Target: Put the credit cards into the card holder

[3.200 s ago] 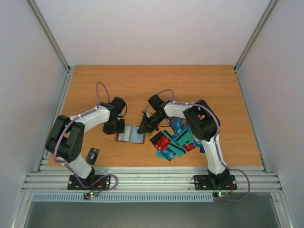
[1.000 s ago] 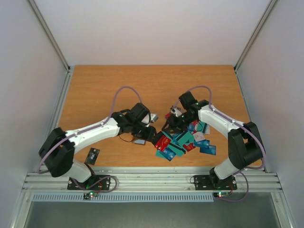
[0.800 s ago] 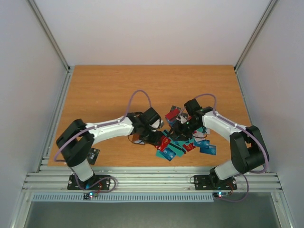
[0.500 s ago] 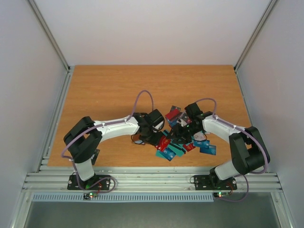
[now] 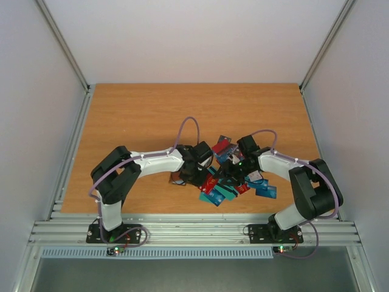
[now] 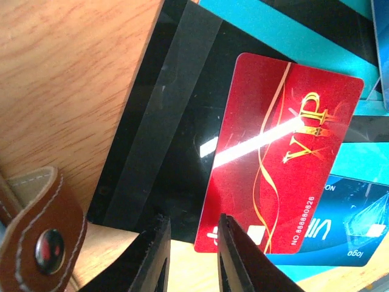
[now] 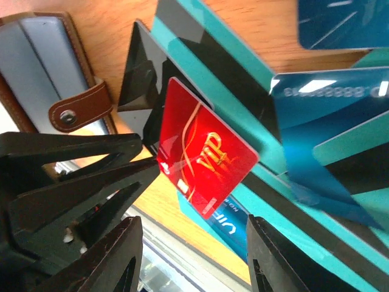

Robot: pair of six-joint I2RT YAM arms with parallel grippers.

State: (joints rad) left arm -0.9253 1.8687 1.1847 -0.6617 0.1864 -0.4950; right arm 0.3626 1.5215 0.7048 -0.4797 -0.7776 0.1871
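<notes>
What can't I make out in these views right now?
Brown leather card holder: top view, left arm covers most of it; right wrist view, frame edge cuts it. Contents unseen.
Left pincer on the red VIP card: left wrist view, card corner lies between the fingers; contact unclear.
Pile of coloured plastic credit cards: top view, overlap and right arm hide the count.

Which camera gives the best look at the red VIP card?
The left wrist view: the red VIP card fills much of the frame, gold lettering readable. The right wrist shows it whole but smaller and tilted. From the top camera it is only a small red patch by the left gripper.
</notes>
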